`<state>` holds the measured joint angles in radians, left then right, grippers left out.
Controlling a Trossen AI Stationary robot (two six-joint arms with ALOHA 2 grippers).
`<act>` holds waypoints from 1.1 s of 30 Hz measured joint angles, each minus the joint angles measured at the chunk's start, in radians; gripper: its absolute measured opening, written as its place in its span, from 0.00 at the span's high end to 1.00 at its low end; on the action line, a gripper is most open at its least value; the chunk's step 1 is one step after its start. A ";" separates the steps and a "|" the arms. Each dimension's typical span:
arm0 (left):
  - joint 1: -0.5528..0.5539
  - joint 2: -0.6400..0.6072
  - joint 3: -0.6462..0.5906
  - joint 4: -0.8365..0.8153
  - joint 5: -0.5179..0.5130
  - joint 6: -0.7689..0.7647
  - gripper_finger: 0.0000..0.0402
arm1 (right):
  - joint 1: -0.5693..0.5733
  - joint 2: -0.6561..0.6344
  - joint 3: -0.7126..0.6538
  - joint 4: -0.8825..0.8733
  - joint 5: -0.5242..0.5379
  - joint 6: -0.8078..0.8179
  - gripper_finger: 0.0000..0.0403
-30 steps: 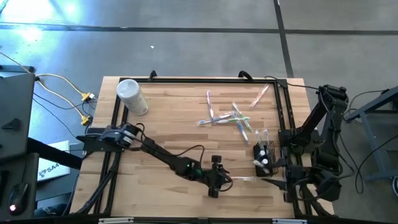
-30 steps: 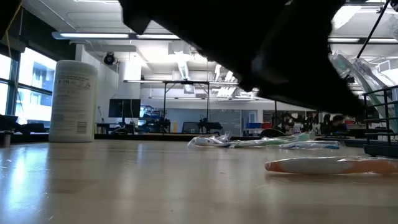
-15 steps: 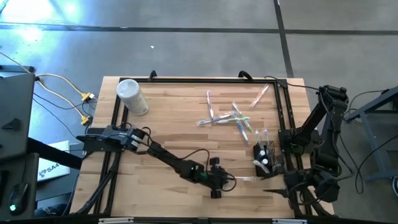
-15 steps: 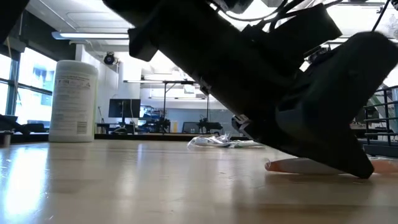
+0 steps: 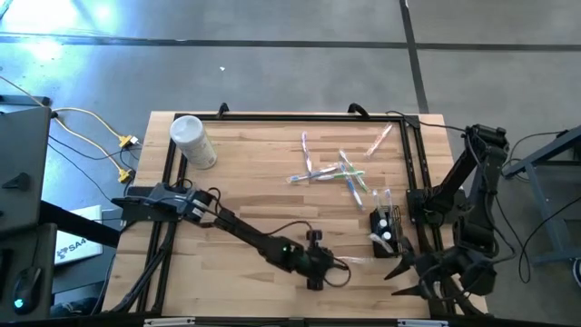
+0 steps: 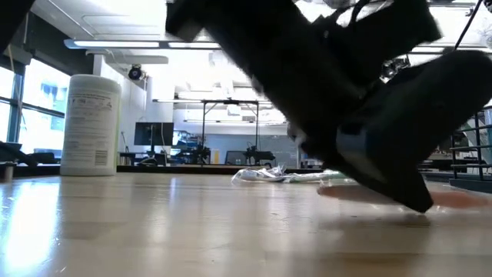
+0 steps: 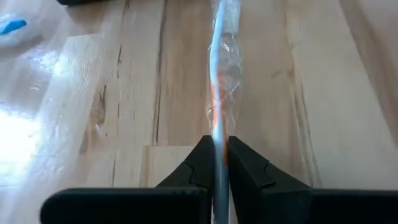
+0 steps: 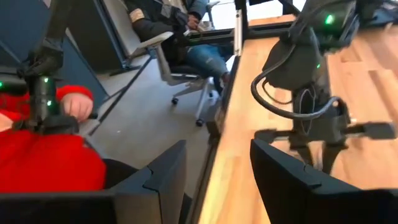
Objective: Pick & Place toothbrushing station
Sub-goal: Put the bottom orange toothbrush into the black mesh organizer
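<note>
fingers of the left gripper are pinched together on a wrapped toothbrush, whose clear wrapper with an orange streak runs straight out from between the two dark tips across the wooden table. in the high view the left gripper sits low near the table's front edge, with the brush lying flat and pointing toward the black mesh holder off to its right. the low view shows the same gripper pressed down to the tabletop, the brush's pale end poking out beside it.

the step in hand looks like the grasp itself: the brush is clamped but, as far as can be judged, not yet lifted clear of the wood. the holder already has a few items standing in it, and a loose cluster of other toothbrushes lies further back, well apart from the gripper.

the right gripper is moving above the table's right front part, its fingers standing apart and holding nothing.

next, the left arm would need to raise the brush and bring it to the right gripper for a handover. the thin, slippery wrapper may let the brush swivel in the pinch.
</note>
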<state>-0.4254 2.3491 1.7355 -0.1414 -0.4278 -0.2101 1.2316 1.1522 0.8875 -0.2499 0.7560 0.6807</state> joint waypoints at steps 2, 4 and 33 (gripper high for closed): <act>-0.017 0.002 0.088 -0.130 -0.016 0.017 0.95 | 0.011 0.000 0.000 0.000 -0.003 0.015 0.58; -0.041 0.002 0.187 -0.272 -0.030 0.023 0.95 | 0.027 0.000 0.000 -0.003 -0.004 0.035 0.59; -0.178 -0.004 0.564 -0.070 -0.088 0.311 0.95 | 0.047 0.269 -0.005 -0.003 -0.180 0.060 0.68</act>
<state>-0.6032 2.3451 2.2997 -0.2118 -0.5159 0.1005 1.2790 1.4216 0.8825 -0.2528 0.5757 0.7403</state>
